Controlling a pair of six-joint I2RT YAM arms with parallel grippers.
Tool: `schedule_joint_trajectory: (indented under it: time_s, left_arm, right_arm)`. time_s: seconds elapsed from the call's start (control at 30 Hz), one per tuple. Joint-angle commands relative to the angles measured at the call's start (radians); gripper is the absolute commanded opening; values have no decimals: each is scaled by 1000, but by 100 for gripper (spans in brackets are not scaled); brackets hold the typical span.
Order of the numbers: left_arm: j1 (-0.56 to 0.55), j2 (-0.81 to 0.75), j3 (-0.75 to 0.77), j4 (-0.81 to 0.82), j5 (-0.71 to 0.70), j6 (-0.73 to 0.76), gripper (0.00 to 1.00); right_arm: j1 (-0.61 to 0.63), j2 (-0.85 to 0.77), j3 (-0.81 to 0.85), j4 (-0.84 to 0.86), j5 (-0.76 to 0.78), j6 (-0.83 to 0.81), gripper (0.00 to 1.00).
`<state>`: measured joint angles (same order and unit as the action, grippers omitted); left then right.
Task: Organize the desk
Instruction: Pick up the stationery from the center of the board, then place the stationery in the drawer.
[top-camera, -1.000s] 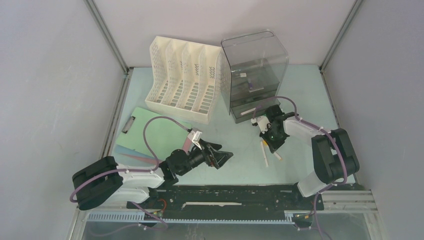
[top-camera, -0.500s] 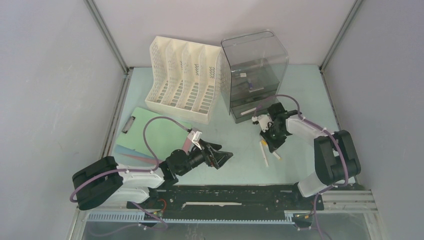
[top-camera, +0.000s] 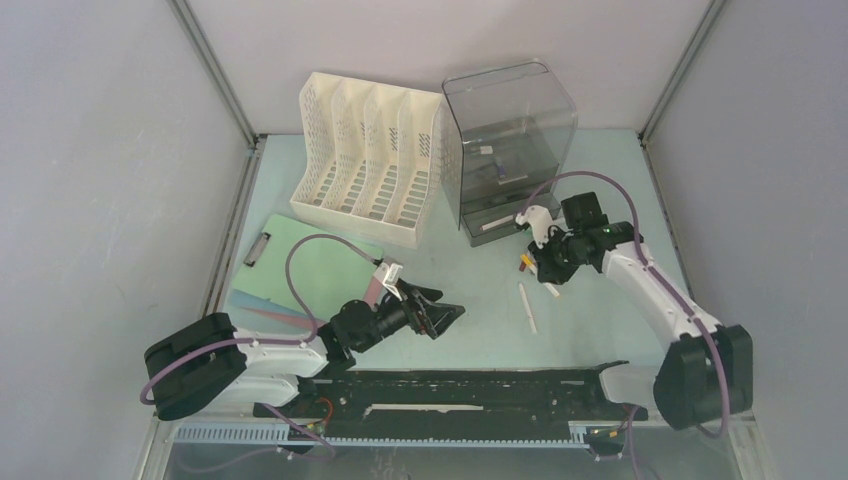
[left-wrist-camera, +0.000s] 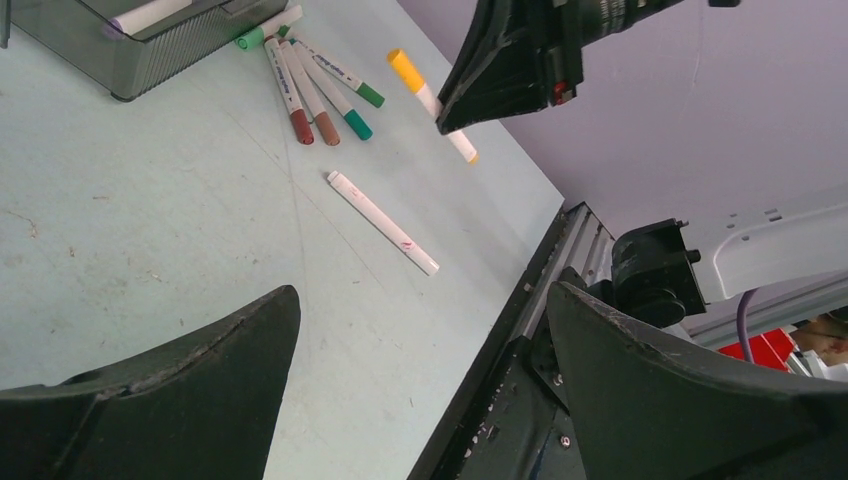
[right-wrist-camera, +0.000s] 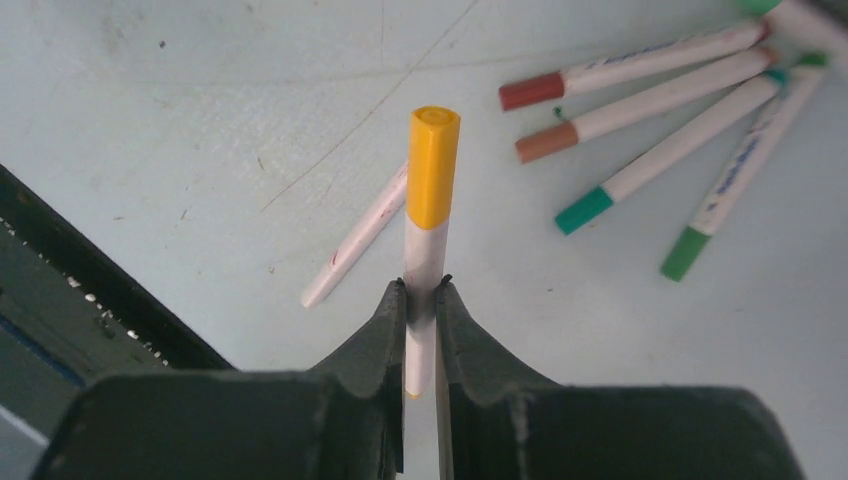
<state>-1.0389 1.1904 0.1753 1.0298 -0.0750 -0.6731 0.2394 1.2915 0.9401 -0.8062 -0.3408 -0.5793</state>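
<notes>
**Change observed.** The right arm has swung outward and risen since a second ago. Its right gripper (top-camera: 546, 270) now hangs above the desk (top-camera: 470, 275) rather than pressing low over it. Two markers lay side by side beneath it then, and only one is there now.

**Right gripper.** It is clenched on the yellow-capped marker (right-wrist-camera: 432, 170), pinching the white barrel just below the cap. The marker lies roughly across the fingers and is clear of the surface. The left wrist view confirms this: the marker (left-wrist-camera: 430, 100) is held in the air, with the desk visible beneath it.

**Left gripper.** The left gripper (top-camera: 445, 318) has not moved. Its jaws are spread wide and hold nothing, held above the desk near the front rail.

**Desk.** The pale green top fills the floor of the enclosure from the arm bases to the back wall. Items on it:
- a white marker (top-camera: 527, 307), lying alone just below the raised gripper;
- a loose fan of four markers (right-wrist-camera: 640, 108), with two brownish caps and two green, close to the grey bin (top-camera: 510, 130);
- a white file rack (top-camera: 370, 160) at the back;
- a green clipboard (top-camera: 310, 255) to the left.

**Assessment.** One marker is picked and secure. It probably goes to the grey bin, which already holds some small items. At least five markers are still loose, so the tidying is at an early stage.
</notes>
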Motion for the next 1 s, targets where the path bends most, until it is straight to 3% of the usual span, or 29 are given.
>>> schedule_joint_trajectory:
  time_s: [0.0,0.17,0.47,0.6,0.97]
  left_arm:
    - [8,-1,-13,61,-5,15,100]
    - [9,3,-21,75,-5,15,100]
    - [10,-14,-43,97,-7,7,100]
    - [11,-29,-54,96,-13,7,100]
    - [11,-35,-70,97,-23,1,100]
  right_arm:
    - [39,-112,32,61,40,-83,0]
    - [106,-177,32,113,160,-286,0]
    - [162,-203,32,264,192,-591,0]
    - [185,-181,32,298,201,-729,0]
    - [246,-33,32,517,304,-922,0]
